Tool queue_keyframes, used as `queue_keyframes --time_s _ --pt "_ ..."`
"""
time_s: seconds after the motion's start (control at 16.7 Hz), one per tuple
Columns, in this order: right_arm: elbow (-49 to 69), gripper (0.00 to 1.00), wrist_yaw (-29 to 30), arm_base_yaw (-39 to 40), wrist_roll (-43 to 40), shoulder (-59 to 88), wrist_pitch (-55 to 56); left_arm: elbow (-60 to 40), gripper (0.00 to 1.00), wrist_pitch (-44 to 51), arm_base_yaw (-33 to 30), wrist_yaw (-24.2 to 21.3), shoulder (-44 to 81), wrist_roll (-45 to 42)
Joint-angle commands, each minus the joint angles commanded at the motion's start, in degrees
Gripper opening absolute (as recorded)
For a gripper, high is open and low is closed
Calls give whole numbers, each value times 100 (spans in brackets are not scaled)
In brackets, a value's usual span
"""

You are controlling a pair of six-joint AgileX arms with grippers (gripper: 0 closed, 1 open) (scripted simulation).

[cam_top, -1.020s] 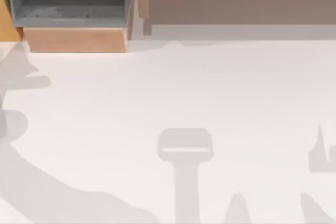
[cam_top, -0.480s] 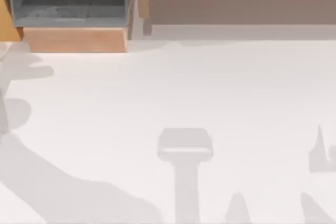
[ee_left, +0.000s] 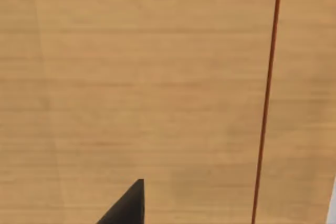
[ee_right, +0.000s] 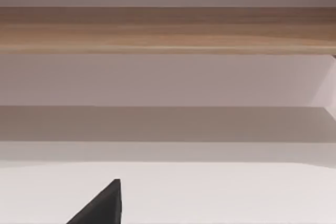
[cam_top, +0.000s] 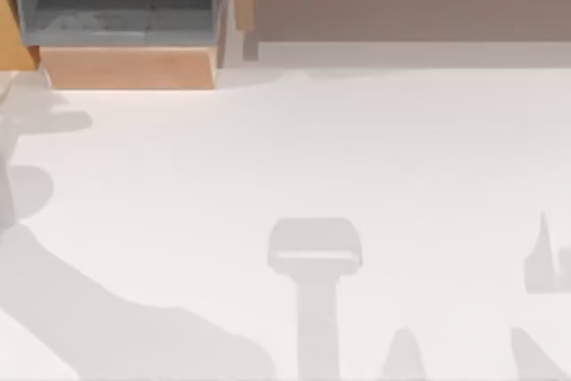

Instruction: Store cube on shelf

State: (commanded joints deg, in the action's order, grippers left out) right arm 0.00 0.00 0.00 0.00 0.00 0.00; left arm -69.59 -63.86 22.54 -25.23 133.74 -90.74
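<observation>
Left gripper [ee_left: 128, 205] is seen in the left wrist view as one dark tip, held close before a light wooden surface [ee_left: 157, 77] that is crossed by a thin reddish line [ee_left: 268, 103]. Whether this gripper is wide, narrow or holding anything cannot be told, and which piece of furniture the wood belongs to cannot be told either.

Right gripper [ee_right: 102, 205] is likewise seen in the right wrist view as a single dark tip, above the white table [ee_right: 220, 192]. Its state cannot be told. It is turned toward the shelf [ee_right: 168, 30], whose tan board is seen across the far part of the scene, with a shaded band beneath it.

From above, the near and middle parts of the table [cam_top: 375, 149] are marked by grey shadows. One T-shaped shadow [cam_top: 314, 247] lies near the middle, a broad slanting one is at the near left, and small pointed ones are at the near right.

At the far left a box compartment [cam_top: 125, 67] is set, framed in light wood and lined in grey. A faint pale smudge is seen on its grey floor, and what that smudge is cannot be told. Just right of it, along the far edge, the shelf [cam_top: 401, 11] is set: a tan top board over an open, shaded space, reaching to the table's right side.
</observation>
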Motion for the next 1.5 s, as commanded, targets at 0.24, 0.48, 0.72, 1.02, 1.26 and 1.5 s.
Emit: queue_keyframes --time_s 0.24,0.48,0.72,1.02,1.26,1.5 --pt "0 100 0 0 0 0 0 0 40 0 0 0 0 0" --pt "0 100 0 0 0 0 0 0 10 0 0 0 0 0" --pt "0 100 0 0 0 0 0 0 0 0 0 0 0 0" --pt "0 100 0 0 0 0 0 0 0 0 0 0 0 0" --pt "0 100 0 0 0 0 0 241 0 -66 72 -70 -64 7" --pt "0 100 0 0 0 0 0 1115 0 -511 292 -266 -449 32"
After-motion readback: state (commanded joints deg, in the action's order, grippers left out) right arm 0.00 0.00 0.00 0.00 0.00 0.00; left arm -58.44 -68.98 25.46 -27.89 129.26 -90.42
